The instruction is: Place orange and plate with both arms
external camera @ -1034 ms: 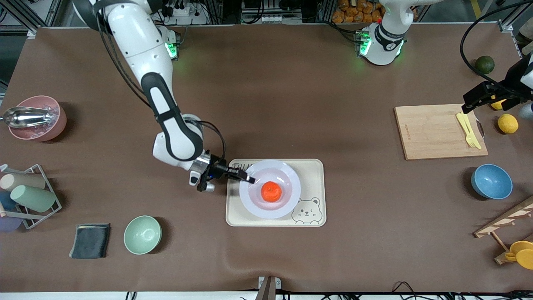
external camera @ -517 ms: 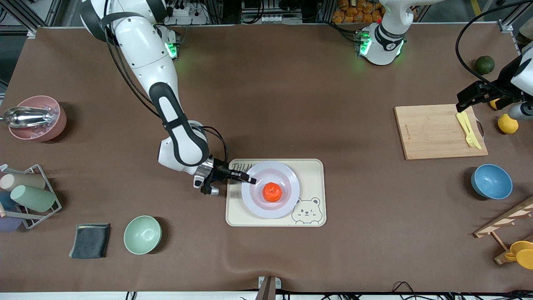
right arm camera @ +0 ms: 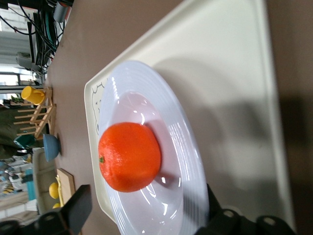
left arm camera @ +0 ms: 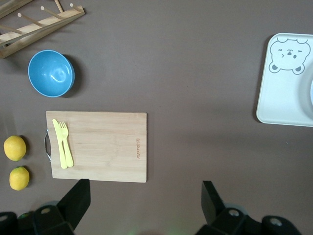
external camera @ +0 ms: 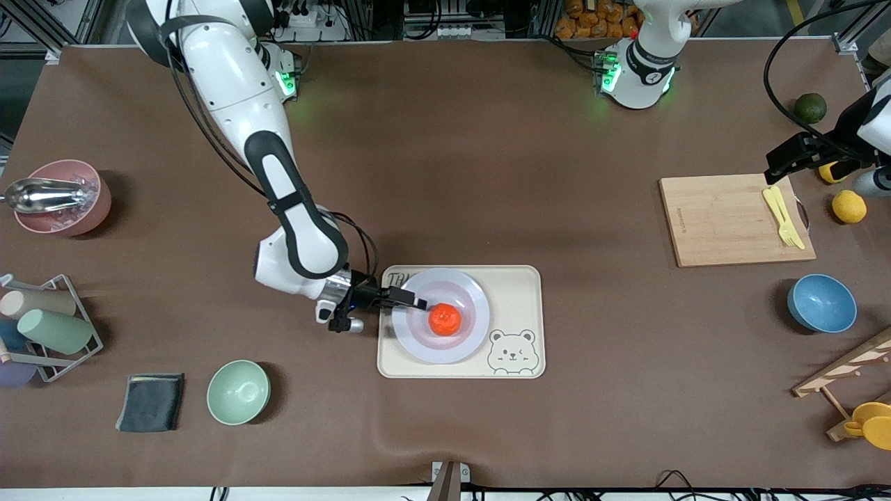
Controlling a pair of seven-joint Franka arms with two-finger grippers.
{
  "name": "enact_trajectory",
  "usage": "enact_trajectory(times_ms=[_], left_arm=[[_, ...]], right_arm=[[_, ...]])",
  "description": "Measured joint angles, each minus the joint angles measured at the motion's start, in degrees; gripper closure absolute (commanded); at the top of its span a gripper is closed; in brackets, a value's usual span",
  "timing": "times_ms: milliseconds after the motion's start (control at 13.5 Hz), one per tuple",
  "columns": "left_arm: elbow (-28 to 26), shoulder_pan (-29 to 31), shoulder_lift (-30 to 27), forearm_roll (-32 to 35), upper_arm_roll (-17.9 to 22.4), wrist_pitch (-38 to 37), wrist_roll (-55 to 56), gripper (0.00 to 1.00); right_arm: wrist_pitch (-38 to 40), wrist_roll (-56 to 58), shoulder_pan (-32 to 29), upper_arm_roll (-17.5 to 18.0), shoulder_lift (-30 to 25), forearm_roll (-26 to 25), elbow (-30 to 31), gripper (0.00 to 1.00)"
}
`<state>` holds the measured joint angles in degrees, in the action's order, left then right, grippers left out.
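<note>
While the orange (external camera: pixel 445 319) sits in the well of the lavender-white plate (external camera: pixel 465 348), the plate itself rests on the cream bear tray (external camera: pixel 518 285), toward the tray's end nearer the right arm. The right gripper (external camera: pixel 412 303) reaches low over the plate rim from that end; front view shows one finger laid across the rim, its tip just beside the orange. Right wrist view has the rim running between the two dark fingers (right arm camera: pixel 74 208), which are spread wide, not pinched on the plate's edge, though actual contact is hidden. Judged step: the plate, loaded with fruit, is being set on the tray. Next move likely calls for backing out without tipping the dish or nudging the orange. The left gripper (external camera: pixel 793 158) waits, high above the end of the wooden cutting board (external camera: pixel 724 223) farthest from the tray, fingers spread and holding nothing. The left wrist view gives a clearer look than the right one at the yellow fork and knife (left arm camera: pixel 63 143) on the board, two lemons (left arm camera: pixel 15 148) beside it, a blue bowl (left arm camera: pixel 51 73), and the tray's bear corner. Only the front view shows both arms together.
</note>
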<state>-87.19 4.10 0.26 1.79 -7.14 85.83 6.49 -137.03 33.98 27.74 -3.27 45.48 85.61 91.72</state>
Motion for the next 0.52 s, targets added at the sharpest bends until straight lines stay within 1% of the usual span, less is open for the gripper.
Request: enact_trajectory(times_ms=[148,517], left_arm=[[-0.1,0.0,0.0,0.0,0.0,0.0,0.0,0.0],[-0.2,0.0,0.0,0.0,-0.1,-0.1,0.0,0.0]], right_arm=[[0.1,-0.2,-1.9,-0.1,-2.0,-5.2,0.2,0.0],[0.3,-0.5,-4.7,-0.3,-7.6,-15.0,3.1,0.0]])
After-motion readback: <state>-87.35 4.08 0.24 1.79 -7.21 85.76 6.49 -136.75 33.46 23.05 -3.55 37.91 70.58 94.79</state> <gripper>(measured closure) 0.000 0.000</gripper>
